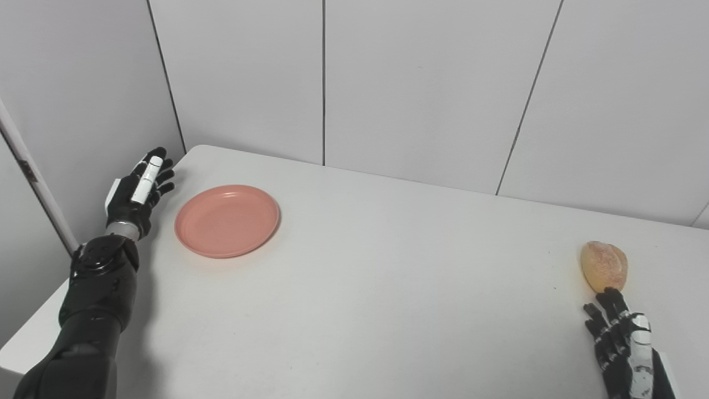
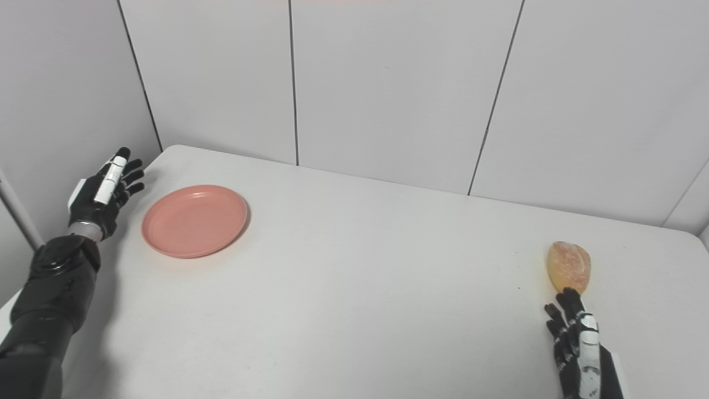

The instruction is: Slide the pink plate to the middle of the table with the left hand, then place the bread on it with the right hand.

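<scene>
A pink plate (image 1: 227, 220) lies flat on the white table (image 1: 388, 277), at its far left. My left hand (image 1: 139, 191) is open, fingers apart, just left of the plate at the table's left edge, not touching it. A golden bread roll (image 1: 604, 266) lies at the right side of the table. My right hand (image 1: 623, 346) is open and empty, just in front of the bread, with its fingertips reaching the bread's near end.
White wall panels (image 1: 421, 83) stand right behind the table and along its left side. The table's left edge runs under my left forearm (image 1: 94, 299). A white post (image 1: 33, 177) leans at the far left.
</scene>
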You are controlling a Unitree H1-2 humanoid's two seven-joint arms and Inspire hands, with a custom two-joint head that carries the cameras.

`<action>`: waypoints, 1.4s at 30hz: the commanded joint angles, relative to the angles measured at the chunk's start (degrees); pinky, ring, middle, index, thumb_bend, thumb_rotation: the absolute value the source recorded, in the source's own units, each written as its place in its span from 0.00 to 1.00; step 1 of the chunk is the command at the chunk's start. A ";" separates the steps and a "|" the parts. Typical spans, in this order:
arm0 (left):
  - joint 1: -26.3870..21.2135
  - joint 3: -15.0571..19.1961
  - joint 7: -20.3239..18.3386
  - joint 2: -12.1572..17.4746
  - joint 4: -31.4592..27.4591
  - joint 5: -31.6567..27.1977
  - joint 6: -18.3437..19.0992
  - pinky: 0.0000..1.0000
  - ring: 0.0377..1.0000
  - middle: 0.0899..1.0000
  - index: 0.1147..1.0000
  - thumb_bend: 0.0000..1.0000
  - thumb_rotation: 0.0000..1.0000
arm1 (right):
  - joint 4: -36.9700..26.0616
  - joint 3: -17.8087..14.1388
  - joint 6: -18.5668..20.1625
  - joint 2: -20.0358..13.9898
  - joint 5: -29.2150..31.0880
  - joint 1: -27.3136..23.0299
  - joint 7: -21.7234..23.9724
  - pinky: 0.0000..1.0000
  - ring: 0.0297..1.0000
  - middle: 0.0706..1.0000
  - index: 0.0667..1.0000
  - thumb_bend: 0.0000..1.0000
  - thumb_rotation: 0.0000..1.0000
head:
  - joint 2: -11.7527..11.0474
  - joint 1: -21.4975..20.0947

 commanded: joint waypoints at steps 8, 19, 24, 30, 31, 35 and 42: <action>-3.48 -2.07 -2.81 1.22 3.37 0.59 -4.73 0.91 0.92 0.91 0.95 0.84 0.74 | -0.79 0.04 1.56 0.02 0.42 0.56 -0.35 0.99 0.93 0.96 0.93 0.75 0.95 | 0.13 -0.52; -2.54 -4.33 -3.89 -2.32 1.40 0.93 -5.47 0.92 0.91 0.89 0.94 0.76 0.76 | -1.60 0.29 2.28 0.38 0.29 0.77 -1.19 1.00 0.93 0.95 0.93 0.74 0.94 | 0.41 -0.99; -3.14 -5.30 -3.73 -3.15 2.73 1.38 -6.34 0.90 0.89 0.87 0.94 0.77 0.76 | -1.46 0.49 2.07 0.41 0.05 0.74 -1.32 1.00 0.93 0.96 0.93 0.74 0.94 | 0.39 -1.02; -3.56 -6.04 -5.30 -3.44 3.74 1.11 -7.60 0.92 0.90 0.88 0.95 0.77 0.75 | -1.43 0.72 2.23 0.55 -0.03 0.64 -1.51 1.00 0.93 0.96 0.93 0.74 0.94 | 0.48 -1.25; -3.64 -6.08 -5.44 -3.52 3.80 0.99 -7.56 0.92 0.90 0.87 0.94 0.79 0.75 | -1.33 0.74 2.21 0.60 -0.02 0.59 -1.55 1.00 0.93 0.96 0.93 0.75 0.94 | 0.42 -1.27; -3.79 -6.03 -6.41 -3.85 3.99 0.21 -7.64 0.93 0.90 0.88 0.93 0.77 0.74 | -1.15 0.91 2.02 0.64 -0.34 0.53 -1.76 0.99 0.93 0.95 0.93 0.75 0.94 | 0.38 -1.38; -3.43 -6.21 -7.14 -4.39 3.07 -0.14 -6.28 0.91 0.90 0.88 0.94 0.79 0.71 | -1.73 1.28 2.27 0.86 -0.67 0.76 -2.10 0.99 0.93 0.95 0.93 0.76 0.93 | 0.74 -2.45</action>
